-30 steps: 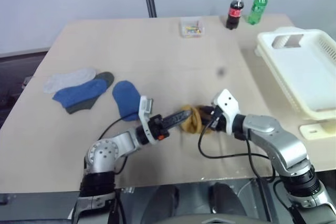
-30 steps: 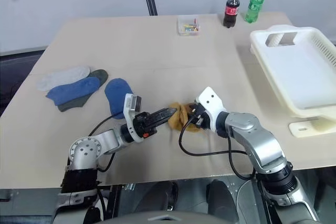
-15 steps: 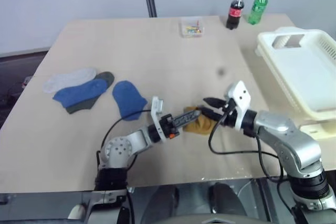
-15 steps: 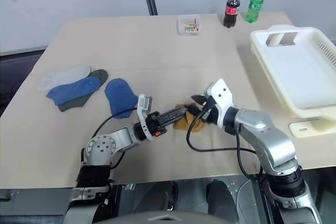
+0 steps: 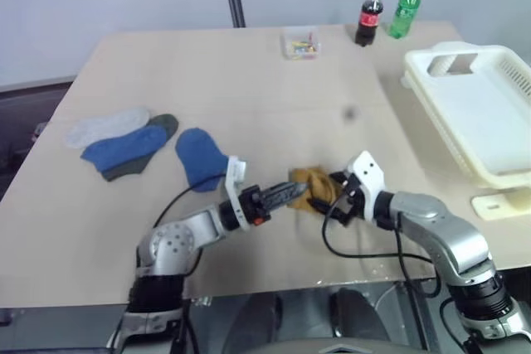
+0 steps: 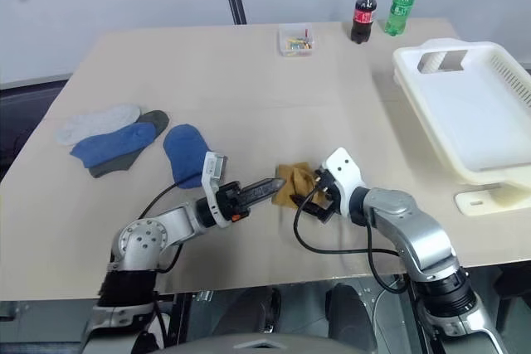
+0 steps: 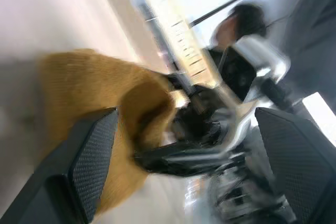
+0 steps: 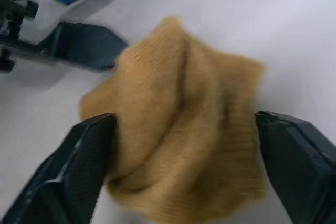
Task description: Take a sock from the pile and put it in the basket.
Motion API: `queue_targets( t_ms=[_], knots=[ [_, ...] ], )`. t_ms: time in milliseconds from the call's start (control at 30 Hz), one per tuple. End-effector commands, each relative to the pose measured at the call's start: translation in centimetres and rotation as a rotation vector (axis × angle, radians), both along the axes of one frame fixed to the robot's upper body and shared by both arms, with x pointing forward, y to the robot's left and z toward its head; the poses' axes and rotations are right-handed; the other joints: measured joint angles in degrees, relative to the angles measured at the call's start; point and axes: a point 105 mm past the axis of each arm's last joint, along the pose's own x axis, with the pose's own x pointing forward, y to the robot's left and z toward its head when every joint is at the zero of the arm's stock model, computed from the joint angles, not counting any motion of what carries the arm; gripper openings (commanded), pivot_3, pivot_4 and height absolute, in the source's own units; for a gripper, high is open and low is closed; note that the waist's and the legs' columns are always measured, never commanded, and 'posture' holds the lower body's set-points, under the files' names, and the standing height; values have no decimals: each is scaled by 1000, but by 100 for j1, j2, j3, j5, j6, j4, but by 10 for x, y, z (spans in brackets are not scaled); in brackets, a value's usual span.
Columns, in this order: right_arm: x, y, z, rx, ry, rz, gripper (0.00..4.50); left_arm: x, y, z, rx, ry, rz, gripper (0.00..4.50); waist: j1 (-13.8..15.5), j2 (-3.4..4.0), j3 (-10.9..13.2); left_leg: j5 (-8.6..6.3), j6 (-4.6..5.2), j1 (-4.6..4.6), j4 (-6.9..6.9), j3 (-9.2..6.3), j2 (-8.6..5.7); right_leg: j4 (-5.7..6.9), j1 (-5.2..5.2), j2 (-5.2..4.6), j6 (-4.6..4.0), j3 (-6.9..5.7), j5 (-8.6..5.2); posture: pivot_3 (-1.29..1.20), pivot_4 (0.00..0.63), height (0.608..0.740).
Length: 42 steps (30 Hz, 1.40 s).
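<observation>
Right gripper [image 8: 184, 182] wide open, fingers either side of bunched mustard-yellow sock [image 8: 181, 129] on table [image 5: 249, 80]. Left gripper [image 5: 292, 192] open too, touching sock. Sock looks soft, light, floppy; best pinch thick middle fold. Basket [image 5: 489, 113] well apart, right.

A cola bottle [image 5: 369, 15] with a red cap and a green bottle [image 5: 407, 8] are being shown upright, side by side, at the upper right of the frame on the far table [image 5: 249, 80] edge. A small clear box [image 5: 301, 42] is being seen left of them, upper centre.
</observation>
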Motion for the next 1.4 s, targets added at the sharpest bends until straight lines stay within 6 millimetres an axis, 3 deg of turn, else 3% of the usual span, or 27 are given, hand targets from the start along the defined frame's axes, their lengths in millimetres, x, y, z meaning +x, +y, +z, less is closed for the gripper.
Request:
queue_targets(
  t_ms=[33,267,400,500,700,767,867,1133,1267,1400],
  knots=[
    [5,1,-2,-6,6,-19,4461,1,6,27,69,-287,64,4500,0,0,0,0,0,0,0,2,-1,-1,-1,-2,0,2,0,0,150,740],
    [17,-2,-6,-27,25,-72,4461,-17,15,47,307,-602,25,4500,-5,-3,2,-7,12,8,-7,3,1,-1,1,-5,-1,2,0,0,150,740],
    [15,-4,-12,-39,45,-68,4461,-24,24,53,375,-671,25,4500,-5,-3,2,-10,17,8,-8,2,2,-2,0,-9,-1,1,0,0,150,740],
    [16,-5,-14,-42,50,-69,3619,-25,29,50,411,-679,24,4500,-2,-2,3,-11,19,10,-9,2,1,-2,1,-9,-1,0,0,0,150,740],
    [17,-4,-12,-53,38,-50,588,-22,31,40,492,-664,-18,4500,-1,-1,5,-12,22,9,-10,0,-1,-2,2,-7,-1,-3,0,0,150,740],
    [16,-5,-11,-54,35,-43,6,-22,30,40,477,-659,-23,4500,-4,-1,5,-13,22,10,-10,0,-2,-2,3,-7,0,-3,0,0,150,740],
    [14,-9,-4,-57,16,-32,6,-23,29,41,473,-667,-26,4500,2,0,6,-13,22,9,-10,-1,0,-2,2,-4,0,-4,0,0,150,740],
    [13,-34,64,52,-83,-60,6,-19,26,47,432,-667,-23,4500,12,-2,43,-11,19,-10,-9,-5,-4,-8,-7,-9,0,-8,0,0,150,740],
    [22,-79,110,64,-161,-183,6,-16,14,54,402,-690,-58,4500,11,0,67,-10,19,-21,-8,-5,-4,-8,-14,-9,0,-11,0,0,150,740],
    [37,-152,158,56,-271,-418,6,-8,0,81,262,-728,-24,4500,39,1,76,-6,14,-48,3,-13,-10,-11,-28,-11,1,-22,0,0,150,740]
  ],
)
